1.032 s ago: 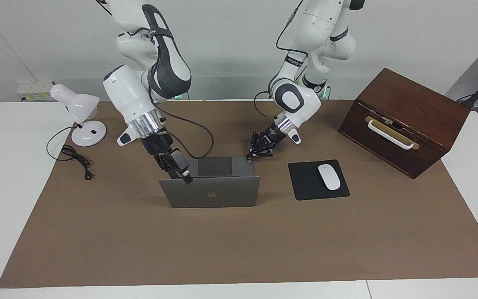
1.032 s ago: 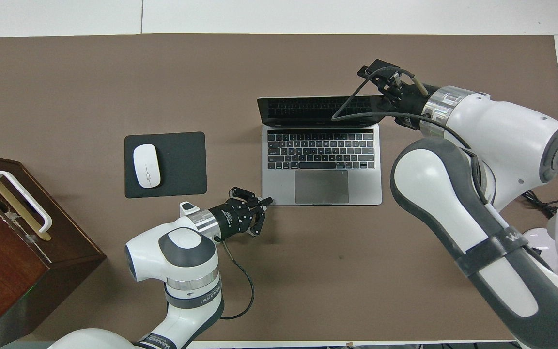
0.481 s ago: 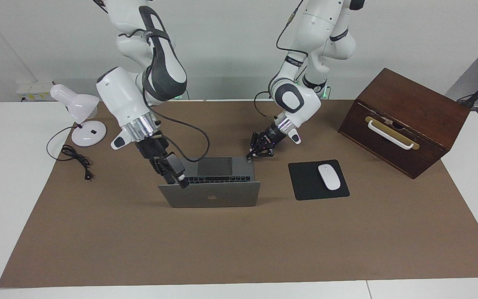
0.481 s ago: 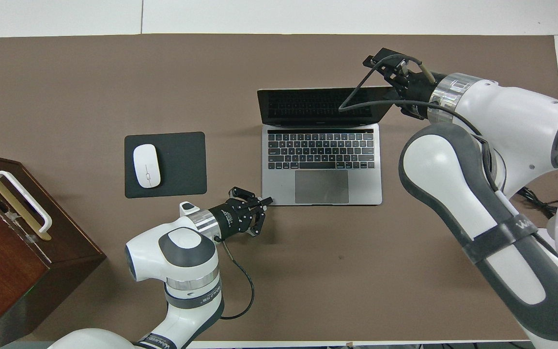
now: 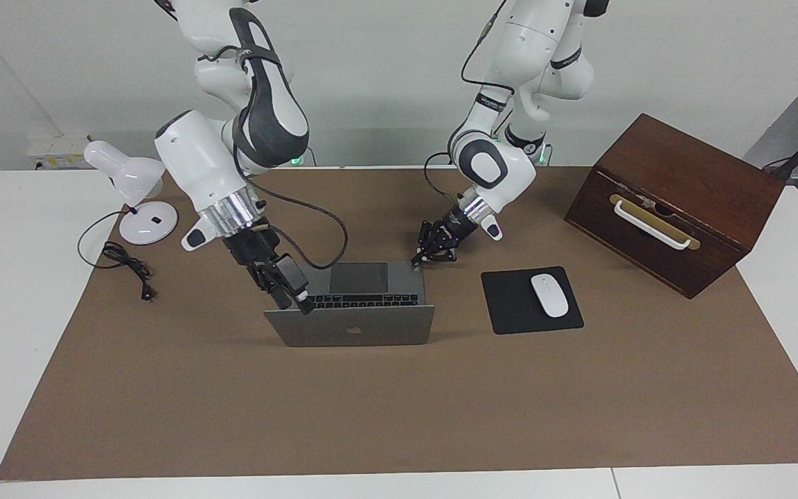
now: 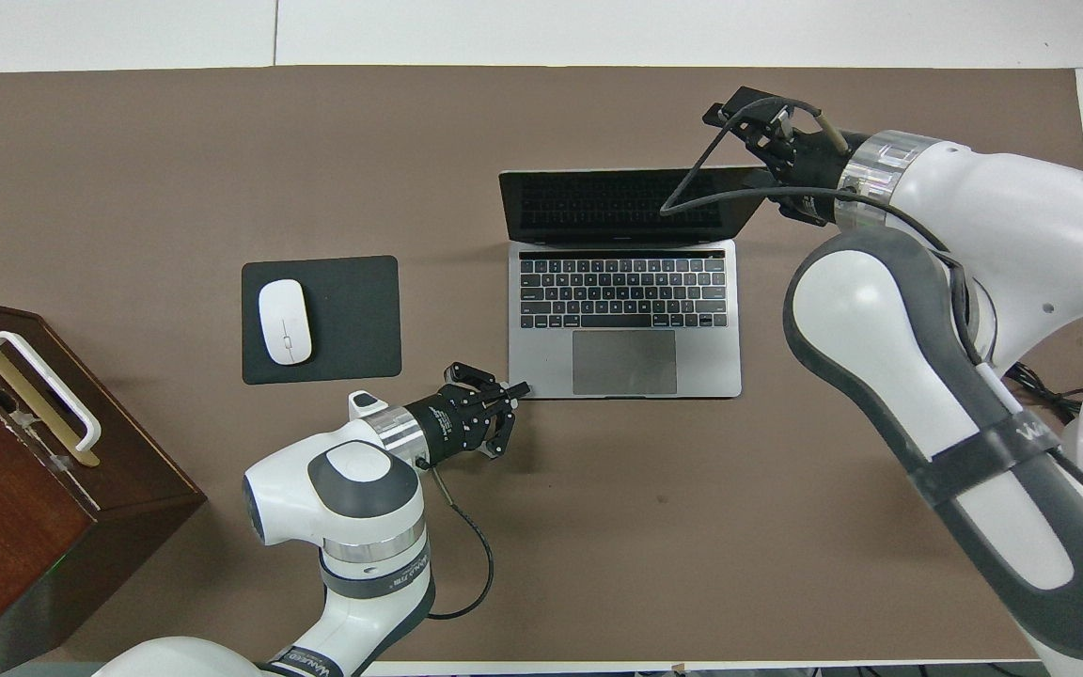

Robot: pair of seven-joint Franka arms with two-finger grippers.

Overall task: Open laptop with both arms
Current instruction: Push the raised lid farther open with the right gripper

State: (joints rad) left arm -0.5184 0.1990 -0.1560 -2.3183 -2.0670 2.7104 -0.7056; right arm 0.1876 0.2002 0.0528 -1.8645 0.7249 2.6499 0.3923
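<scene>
A silver-grey laptop sits open at the middle of the brown mat, lid tilted back, beside a black mousepad holding a white mouse. The right gripper touches the lid's top corner; its grip cannot be told. The left gripper presses the base's near corner, fingers apparently closed together.

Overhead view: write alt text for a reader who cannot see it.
An open laptop sits mid-table; the right gripper is at a top corner of its tilted-back screen, and the left gripper is at a corner of its base nearest the robots. A white mouse lies on a black mousepad beside it.
</scene>
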